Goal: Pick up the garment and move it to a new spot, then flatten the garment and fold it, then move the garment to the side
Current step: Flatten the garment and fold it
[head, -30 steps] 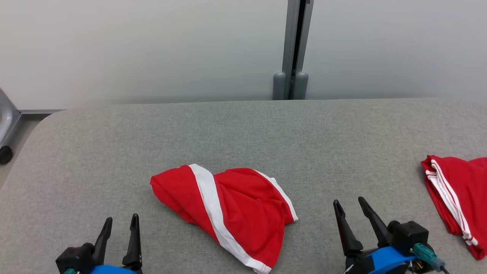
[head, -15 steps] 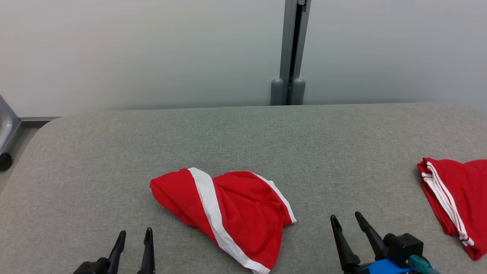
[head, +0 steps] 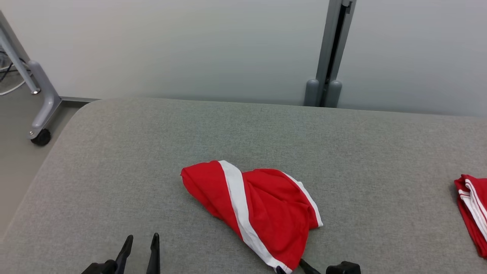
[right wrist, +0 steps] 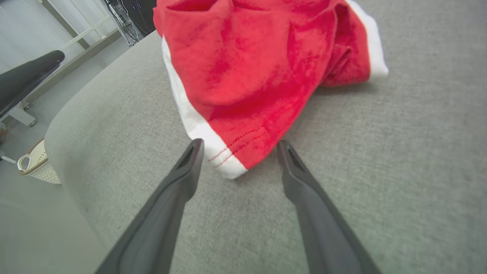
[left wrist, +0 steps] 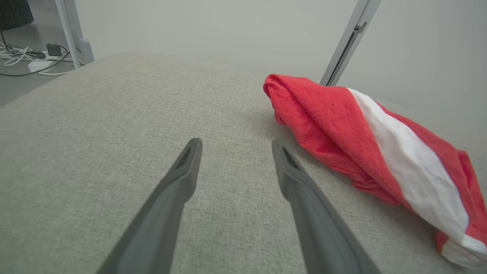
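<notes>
The garment (head: pixel 262 205) is a crumpled red piece with a white stripe, lying mid-table toward the near edge. In the left wrist view the garment (left wrist: pixel 342 125) lies to the right of my open left gripper (left wrist: pixel 236 140), apart from it. That left gripper (head: pixel 141 239) stands near the front edge, left of the cloth, with nothing between its fingers. My right gripper (right wrist: pixel 240 142) is open just over the table, and the garment's (right wrist: pixel 258 68) white-hemmed near corner lies between its fingertips. In the head view one right finger (head: pixel 304 265) peeks out beside that corner.
A second red garment with white stripes (head: pixel 471 205) lies folded at the table's right edge. The grey fabric table (head: pixel 152 144) ends at a pale wall with a grey post (head: pixel 331 57). A wheeled frame leg (head: pixel 42 110) stands on the floor left; a white basket (right wrist: pixel 36 163) sits below the table edge.
The head camera has turned left, shifting the scene right. My right gripper has moved left to the garment's near corner. The garment lies as before.
</notes>
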You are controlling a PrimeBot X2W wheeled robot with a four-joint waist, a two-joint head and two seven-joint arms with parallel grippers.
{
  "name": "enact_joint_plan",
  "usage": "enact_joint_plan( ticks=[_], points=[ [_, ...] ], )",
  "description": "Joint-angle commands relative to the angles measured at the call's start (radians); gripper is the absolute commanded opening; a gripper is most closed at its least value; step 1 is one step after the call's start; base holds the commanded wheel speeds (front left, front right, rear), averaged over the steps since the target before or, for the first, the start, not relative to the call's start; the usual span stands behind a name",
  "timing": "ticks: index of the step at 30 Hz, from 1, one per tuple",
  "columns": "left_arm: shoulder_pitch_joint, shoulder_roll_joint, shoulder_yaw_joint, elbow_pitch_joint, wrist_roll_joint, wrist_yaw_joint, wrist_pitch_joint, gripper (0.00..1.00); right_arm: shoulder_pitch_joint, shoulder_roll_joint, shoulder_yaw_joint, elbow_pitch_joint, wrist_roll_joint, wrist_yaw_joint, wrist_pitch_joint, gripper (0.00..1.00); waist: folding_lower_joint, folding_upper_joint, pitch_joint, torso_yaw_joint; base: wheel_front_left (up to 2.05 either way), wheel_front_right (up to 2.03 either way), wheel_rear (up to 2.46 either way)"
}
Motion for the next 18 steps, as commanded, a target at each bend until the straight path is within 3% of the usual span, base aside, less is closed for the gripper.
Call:
enact_joint_plan(
  ticks=[1,6,7,8,9,14,18],
  points=[
    [0.009,0.008,0.004,0.001,-0.001,-0.001,-0.002,1.00,-0.018,-0.004,0.011,0.014,0.016,0.000,-0.001,1.00,0.0000,-0.0001,0.005,0.012,0.00,0.00,0.00],
    [0.004,0.011,0.008,0.002,-0.006,-0.001,-0.002,1.00,-0.044,-0.004,0.021,0.052,0.035,0.000,-0.001,1.00,0.0000,-0.0001,0.010,0.033,0.00,0.00,0.00],
    [0.001,0.011,0.009,0.002,-0.007,-0.001,-0.002,1.00,-0.047,-0.004,0.021,0.057,0.038,0.000,-0.001,0.51,0.0000,-0.0001,0.011,0.035,0.00,0.00,0.00],
    [-0.002,0.011,0.008,0.001,-0.007,-0.001,-0.002,1.00,-0.052,-0.004,0.022,0.066,0.038,0.000,-0.001,0.31,0.0000,-0.0001,0.012,0.037,0.00,0.00,0.00],
    [-0.004,0.011,0.008,0.000,-0.007,-0.001,-0.002,1.00,-0.056,-0.004,0.021,0.071,0.039,0.000,-0.001,0.00,0.0000,-0.0001,0.013,0.039,0.00,0.00,0.00],
    [-0.001,0.005,0.013,-0.007,-0.009,-0.001,-0.002,1.00,-0.069,-0.004,-0.038,0.079,0.011,0.000,-0.001,0.00,0.0000,-0.0001,0.010,0.027,0.00,0.00,0.00],
    [0.010,-0.002,0.023,-0.005,-0.008,-0.001,-0.002,1.00,-0.052,-0.004,-0.175,0.068,-0.080,0.000,-0.001,0.00,0.0000,-0.0001,0.001,0.001,0.00,0.00,0.00]
  ],
)
